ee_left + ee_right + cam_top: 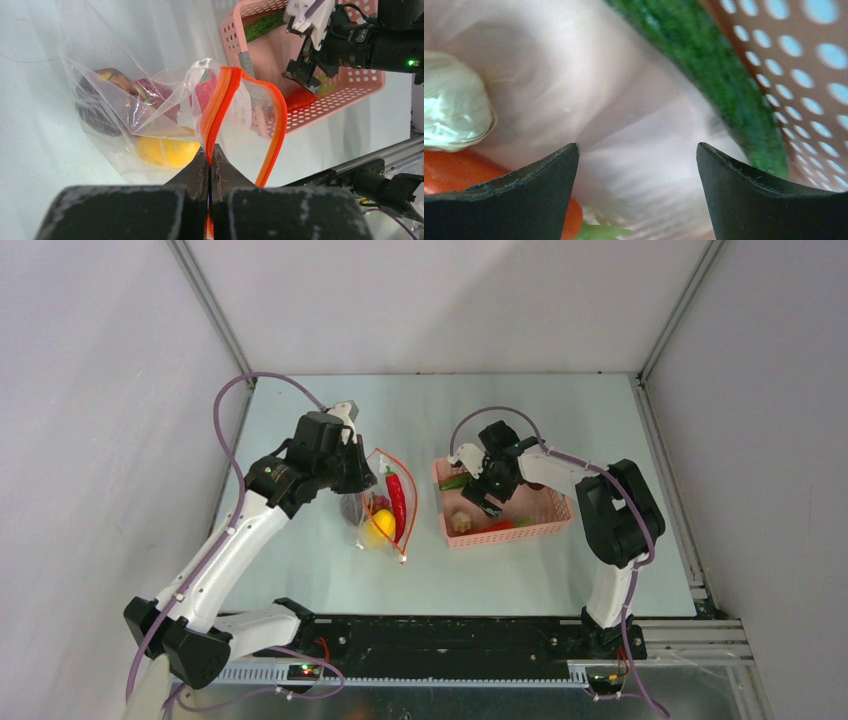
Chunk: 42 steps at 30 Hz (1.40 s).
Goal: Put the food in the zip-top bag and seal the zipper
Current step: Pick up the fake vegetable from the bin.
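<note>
Pinching the zipper [220, 105] of the zip-top bag [100, 100], your left gripper [209, 165] is clamped tight; your right gripper [636, 150] hangs wide apart in the pink basket [804, 75], beside the green pod [719, 75].

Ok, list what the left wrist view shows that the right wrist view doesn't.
Left wrist only: the left gripper shut on the zipper, and the zip-top bag holding a yellow fruit. Right wrist only: a pale round piece. Both: the pink basket, the long green pod in it, and the open right gripper.
</note>
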{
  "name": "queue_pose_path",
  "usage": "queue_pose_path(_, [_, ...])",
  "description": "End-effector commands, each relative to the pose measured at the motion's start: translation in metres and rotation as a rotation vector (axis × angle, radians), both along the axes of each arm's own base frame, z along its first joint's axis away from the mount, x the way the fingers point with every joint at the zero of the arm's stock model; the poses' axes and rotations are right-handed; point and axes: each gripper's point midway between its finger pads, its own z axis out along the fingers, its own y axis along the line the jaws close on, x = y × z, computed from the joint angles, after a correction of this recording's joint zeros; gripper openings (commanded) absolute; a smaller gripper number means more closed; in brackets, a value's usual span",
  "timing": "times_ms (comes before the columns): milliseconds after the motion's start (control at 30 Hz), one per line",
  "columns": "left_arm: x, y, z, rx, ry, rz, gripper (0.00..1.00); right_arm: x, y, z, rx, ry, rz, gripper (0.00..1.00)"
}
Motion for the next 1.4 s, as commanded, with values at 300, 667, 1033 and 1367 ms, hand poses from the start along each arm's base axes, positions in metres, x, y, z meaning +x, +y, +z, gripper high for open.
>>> queue_pose_path(300, [0.002, 0.003, 0.011, 0.001, -0.048, -0.005, 0.0, 0.043, 0.029, 0.067, 0.106, -0.308, 0.0, 0.91])
queue_pose_path(667, [0.002, 0.003, 0.012, 0.004, -0.052, -0.007, 0.0, 0.048, 0.029, 0.028, 0.068, -0.265, 0.017, 0.91])
queue_pose_path(1033, [0.003, 0.003, 0.01, 0.006, -0.047, -0.008, 0.0, 0.036, 0.027, -0.005, 0.057, -0.159, 0.038, 0.91])
queue_pose_path(1367, [0.002, 0.001, 0.01, -0.001, -0.044, -0.016, 0.0, 0.007, 0.036, 0.015, 0.131, -0.077, 0.122, 0.89])
